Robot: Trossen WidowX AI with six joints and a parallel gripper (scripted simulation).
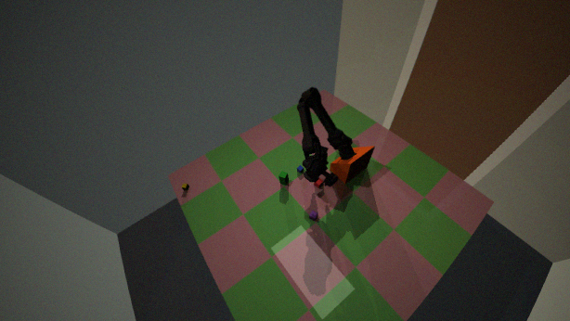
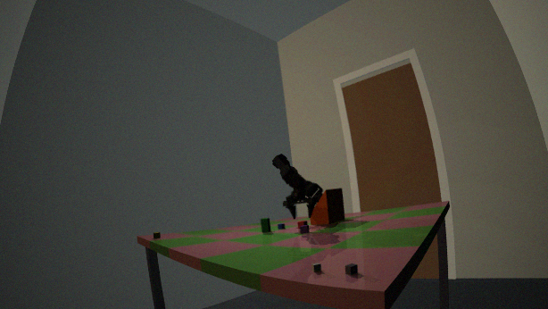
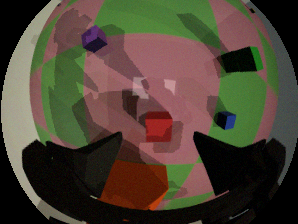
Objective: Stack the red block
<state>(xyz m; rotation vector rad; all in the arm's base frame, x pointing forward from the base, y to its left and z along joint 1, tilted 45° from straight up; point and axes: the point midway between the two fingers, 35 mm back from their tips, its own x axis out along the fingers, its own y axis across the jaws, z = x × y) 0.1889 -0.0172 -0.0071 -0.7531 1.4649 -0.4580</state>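
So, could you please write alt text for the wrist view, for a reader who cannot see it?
The open gripper hangs over a small red block on the pink and green checkered table, the block lying between its two dark fingers. A green block, a blue block and a purple block lie farther off.

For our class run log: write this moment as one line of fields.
phase: reaching | gripper: open, empty, above red block | red block: on table | green tower: upright, untouched

The black six-joint arm [image 1: 320,134] folds sharply at its elbow and reaches down toward the tabletop [image 1: 232,241]. Its end effector [image 1: 321,178] hangs low, fingers spread wide and gripping nothing.
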